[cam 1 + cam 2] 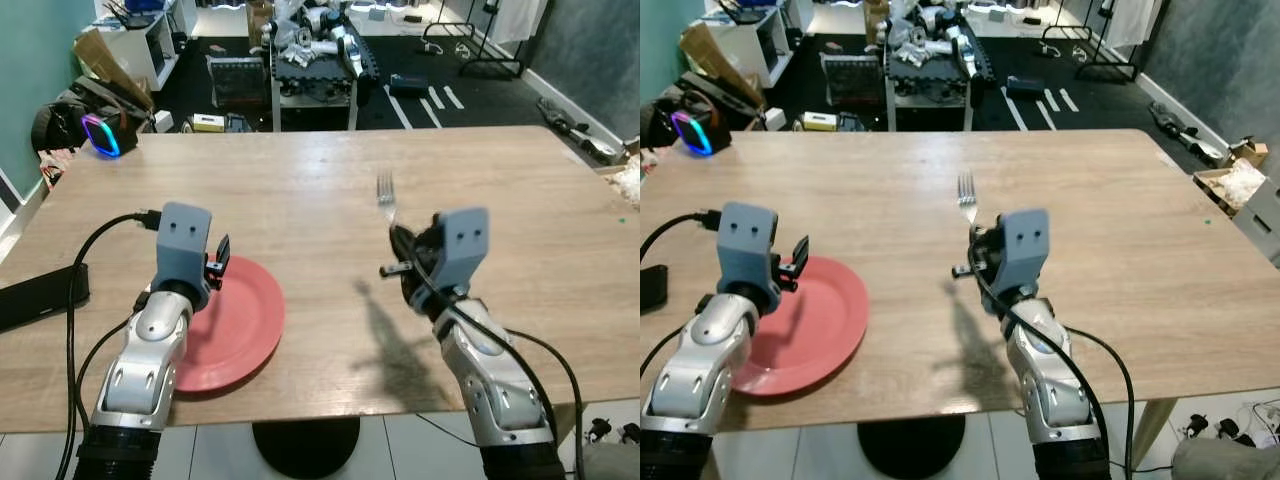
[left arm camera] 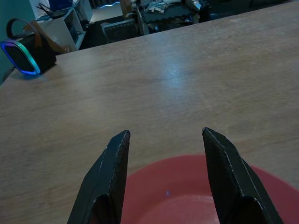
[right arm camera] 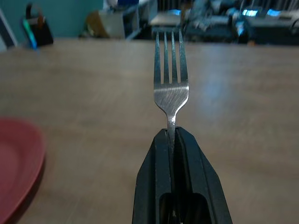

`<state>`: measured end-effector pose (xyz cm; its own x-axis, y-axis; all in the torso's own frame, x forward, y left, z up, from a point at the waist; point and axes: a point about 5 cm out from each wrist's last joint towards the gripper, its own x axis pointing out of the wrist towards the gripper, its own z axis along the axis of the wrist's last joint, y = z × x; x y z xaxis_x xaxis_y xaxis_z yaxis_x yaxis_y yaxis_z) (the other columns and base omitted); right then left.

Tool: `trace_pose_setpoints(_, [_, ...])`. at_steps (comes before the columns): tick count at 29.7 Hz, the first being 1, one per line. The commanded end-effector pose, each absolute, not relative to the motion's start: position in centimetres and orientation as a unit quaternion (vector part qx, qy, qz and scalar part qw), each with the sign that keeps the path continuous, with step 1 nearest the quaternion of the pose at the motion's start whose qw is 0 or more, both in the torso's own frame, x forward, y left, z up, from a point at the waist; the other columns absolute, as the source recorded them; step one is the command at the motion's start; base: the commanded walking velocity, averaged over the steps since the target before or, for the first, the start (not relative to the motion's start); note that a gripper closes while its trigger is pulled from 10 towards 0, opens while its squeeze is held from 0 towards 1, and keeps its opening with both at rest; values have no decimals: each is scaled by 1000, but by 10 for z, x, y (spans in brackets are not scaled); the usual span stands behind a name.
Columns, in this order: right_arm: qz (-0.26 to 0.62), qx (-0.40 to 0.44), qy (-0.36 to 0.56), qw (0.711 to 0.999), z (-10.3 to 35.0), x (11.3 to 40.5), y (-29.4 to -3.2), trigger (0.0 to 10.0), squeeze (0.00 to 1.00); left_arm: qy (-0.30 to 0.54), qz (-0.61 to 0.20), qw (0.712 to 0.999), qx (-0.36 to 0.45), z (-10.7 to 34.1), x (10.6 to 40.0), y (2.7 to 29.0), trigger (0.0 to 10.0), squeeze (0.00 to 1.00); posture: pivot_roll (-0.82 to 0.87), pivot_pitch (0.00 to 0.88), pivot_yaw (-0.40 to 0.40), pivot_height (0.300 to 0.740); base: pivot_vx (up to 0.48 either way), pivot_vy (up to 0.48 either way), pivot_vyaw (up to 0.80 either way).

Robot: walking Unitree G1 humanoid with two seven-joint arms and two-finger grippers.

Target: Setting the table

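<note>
While the left gripper (image 2: 163, 154) is hovering wide over the red plate (image 1: 240, 330), the right gripper (image 3: 174, 135) is clamping a fork (image 3: 171, 70) above the bench (image 1: 300, 190), ready for laying beside it.

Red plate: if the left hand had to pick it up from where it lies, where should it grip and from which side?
Grip the red plate at its raised rim on the near-left edge, coming in low from the robot's side. It lies flat on the table, so only the thin rim offers a pinch. The left hand is open above that edge; the right hand holds the fork.
</note>
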<state>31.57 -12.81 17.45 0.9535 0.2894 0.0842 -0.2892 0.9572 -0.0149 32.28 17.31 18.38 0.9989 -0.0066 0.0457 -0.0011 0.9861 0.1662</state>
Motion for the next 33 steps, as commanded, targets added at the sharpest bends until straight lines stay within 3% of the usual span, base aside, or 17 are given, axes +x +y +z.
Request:
trace_pose_setpoints(1, [141,-9,2,990,157,314,-127,10000,0,0,3,996,89,175,318,175,10000,0,4,0,71,740,0,0,0])
trace_pose_setpoints(7, [93,-38,59,993,138,319,-140,10000,0,9,0,996,93,171,313,176,10000,0,10,0,70,740,0,0,0])
trace_pose_setpoints(13, [29,-18,93,995,124,325,-156,10000,0,11,1,996,91,171,313,175,10000,0,14,0,71,740,0,0,0])
trace_pose_setpoints(19, [2,9,73,997,122,332,-162,10000,0,11,-2,996,90,173,313,173,10000,0,21,0,77,740,0,0,0])
trace_pose_setpoints(33, [57,-31,48,997,115,344,-149,10000,0,11,-1,996,90,176,311,172,10000,0,43,0,78,740,0,0,0])
